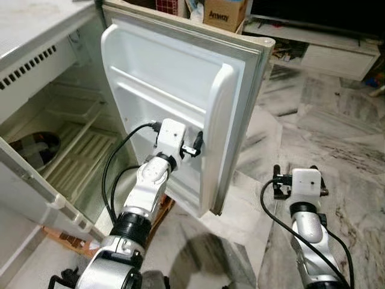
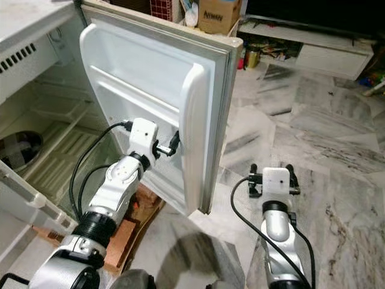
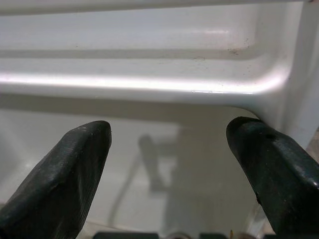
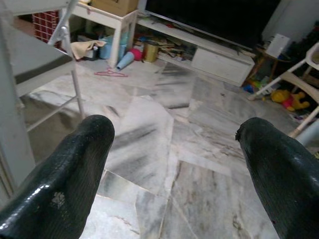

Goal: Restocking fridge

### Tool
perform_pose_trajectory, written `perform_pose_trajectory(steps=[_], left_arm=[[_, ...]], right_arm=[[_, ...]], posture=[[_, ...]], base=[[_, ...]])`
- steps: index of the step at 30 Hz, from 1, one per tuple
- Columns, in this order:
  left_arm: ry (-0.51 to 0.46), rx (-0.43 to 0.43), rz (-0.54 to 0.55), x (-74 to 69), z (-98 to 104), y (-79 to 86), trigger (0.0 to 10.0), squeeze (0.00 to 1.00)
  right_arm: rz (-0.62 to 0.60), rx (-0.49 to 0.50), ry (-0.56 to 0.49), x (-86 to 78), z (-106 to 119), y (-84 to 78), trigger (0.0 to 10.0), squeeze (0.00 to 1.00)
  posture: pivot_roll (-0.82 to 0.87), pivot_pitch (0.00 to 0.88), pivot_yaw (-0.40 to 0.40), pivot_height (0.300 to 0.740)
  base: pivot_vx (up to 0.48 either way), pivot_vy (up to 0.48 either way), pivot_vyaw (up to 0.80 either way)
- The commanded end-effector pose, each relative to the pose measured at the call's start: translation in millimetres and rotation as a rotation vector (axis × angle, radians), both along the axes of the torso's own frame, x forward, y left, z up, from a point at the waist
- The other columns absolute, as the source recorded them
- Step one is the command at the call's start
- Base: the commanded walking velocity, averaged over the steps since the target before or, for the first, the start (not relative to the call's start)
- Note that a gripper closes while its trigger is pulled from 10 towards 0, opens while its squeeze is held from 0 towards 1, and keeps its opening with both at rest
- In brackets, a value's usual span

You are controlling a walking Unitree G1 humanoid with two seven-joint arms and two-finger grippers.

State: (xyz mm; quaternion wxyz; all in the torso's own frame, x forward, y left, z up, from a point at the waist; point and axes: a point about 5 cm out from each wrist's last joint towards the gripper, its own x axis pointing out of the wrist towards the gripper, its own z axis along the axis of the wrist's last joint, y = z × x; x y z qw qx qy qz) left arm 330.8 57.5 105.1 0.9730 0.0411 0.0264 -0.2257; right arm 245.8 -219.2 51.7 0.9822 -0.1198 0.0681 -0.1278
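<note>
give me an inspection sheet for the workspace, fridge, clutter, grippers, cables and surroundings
Surface: marble floor, bare ahead.
Job's things: fridge door swung open, its shelves bare; slatted shelf holding a dark round pot.
Clutter: cardboard box beyond the door.
Grippers: left gripper open, against the door's inner liner; right gripper open, over the floor, holding nothing.
Cables: black cables loop along the left arm.
Surroundings: low TV cabinet, toys beside it.

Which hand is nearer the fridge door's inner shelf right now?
Left. The left hand is open, right at the door shelf inside the fridge door. The right hand is open over the marble floor, clear of the door.
</note>
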Motion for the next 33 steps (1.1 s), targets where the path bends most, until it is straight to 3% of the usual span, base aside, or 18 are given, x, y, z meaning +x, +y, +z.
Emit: perform_pose_trajectory(steps=[1, 3, 6, 7, 8, 16, 18, 20, 24, 28, 30, 32, 33], left_arm=[[-0.073, -0.006, -0.050, 1.3, 13.8, -11.7, 10.0, 0.00], [-0.053, 0.028, 0.048, -2.0, 1.6, 13.8, 10.0, 0.00], [-0.032, 0.044, 0.122, -9.9, -9.2, 36.0, 10.0, 0.00], [-0.032, 0.044, 0.122, -9.9, -9.2, 36.0, 10.0, 0.00], [-0.020, 0.053, 0.167, -16.6, -14.7, 49.0, 10.0, 0.00], [-0.037, 0.032, 0.249, -38.1, -13.1, 73.9, 10.0, 0.00], [-0.066, -0.006, 0.200, -46.3, -7.4, 71.2, 10.0, 0.00], [-0.088, -0.001, 0.055, -58.8, -5.0, 60.4, 10.0, 0.00], [-0.062, 0.032, -0.051, -63.5, -11.7, 50.3, 10.0, 0.00], [-0.053, 0.035, -0.105, -53.0, -12.4, 39.1, 10.0, 0.00], [-0.076, 0.056, -0.125, -33.0, -6.6, 24.6, 10.0, 0.00], [-0.082, 0.063, -0.132, -27.1, -4.4, 19.2, 10.0, 0.00], [-0.086, 0.079, -0.149, -17.4, -1.1, 8.7, 10.0, 0.00]], right_arm=[[-0.011, -0.004, -0.005, -0.8, 0.5, -2.5, 10.0, 0.00], [-0.014, -0.003, -0.004, -1.6, -0.2, -2.3, 10.0, 0.00], [-0.019, -0.010, 0.003, -2.1, -1.1, -2.5, 10.0, 0.00], [-0.019, -0.010, 0.003, -2.1, -1.1, -2.5, 10.0, 0.00], [-0.018, -0.008, 0.005, -1.8, -1.7, -2.1, 10.0, 0.00], [-0.014, -0.009, 0.010, -0.1, -2.0, -2.3, 10.0, 0.00], [-0.014, -0.011, 0.010, 0.1, -1.9, -2.6, 10.0, 0.00], [-0.013, -0.012, 0.011, 0.8, -1.7, -3.1, 10.0, 0.00], [-0.011, -0.014, 0.011, 2.2, -1.3, -3.3, 10.0, 0.00], [-0.011, -0.014, 0.008, 3.3, -0.4, -3.3, 10.0, 0.00], [-0.014, -0.014, 0.005, 3.7, 0.1, -3.7, 10.0, 0.00], [-0.015, -0.015, 0.004, 4.0, 0.2, -3.8, 10.0, 0.00], [-0.016, -0.016, 0.003, 4.7, 0.6, -3.6, 10.0, 0.00]], posture=[[-0.07, 0.000, 0.013, 0.740], [-0.06, 0.000, 0.014, 0.740], [-0.05, 0.000, 0.012, 0.740], [-0.05, 0.000, 0.012, 0.740], [-0.04, 0.000, 0.011, 0.740], [-0.03, 0.000, 0.005, 0.740], [-0.03, 0.000, 0.004, 0.740], [-0.03, 0.000, 0.001, 0.740], [-0.03, 0.000, -0.003, 0.740], [-0.04, 0.000, -0.003, 0.740], [-0.05, 0.000, -0.003, 0.740], [-0.05, 0.000, -0.003, 0.740], [-0.06, 0.000, -0.002, 0.740]], base=[[0.000, 0.000, 0.00], [0.000, 0.000, 0.00], [0.000, 0.000, 0.00], [0.000, 0.000, 0.00], [0.000, 0.000, 0.00], [0.000, 0.000, 0.00], [0.000, 0.000, 0.00], [0.000, 0.000, 0.00], [0.000, 0.000, 0.00], [0.000, 0.000, 0.00], [0.000, 0.000, 0.00], [0.000, 0.000, 0.00], [0.000, 0.000, 0.00]])
